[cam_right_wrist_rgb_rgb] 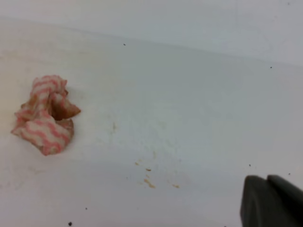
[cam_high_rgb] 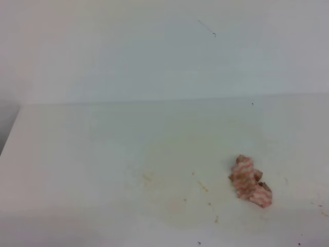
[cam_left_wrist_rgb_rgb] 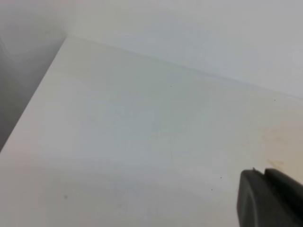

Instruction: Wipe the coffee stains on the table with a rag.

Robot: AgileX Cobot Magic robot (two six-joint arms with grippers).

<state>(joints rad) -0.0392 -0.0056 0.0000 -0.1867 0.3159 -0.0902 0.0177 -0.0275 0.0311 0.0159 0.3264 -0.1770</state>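
Note:
The rag, a bunched wad with pink-red and white stripes and brown smudges, lies loose on the white table at the right front. It also shows in the right wrist view at the left. The coffee stains are a faint tan smear and small brown specks left of the rag, with specks in the right wrist view and faint streaks in the left wrist view. Only a dark corner of the left gripper and of the right gripper shows. Neither touches the rag.
A plain white wall rises behind the table. The table's left edge drops off to a dark gap. A few tiny dark specks lie near the front edge.

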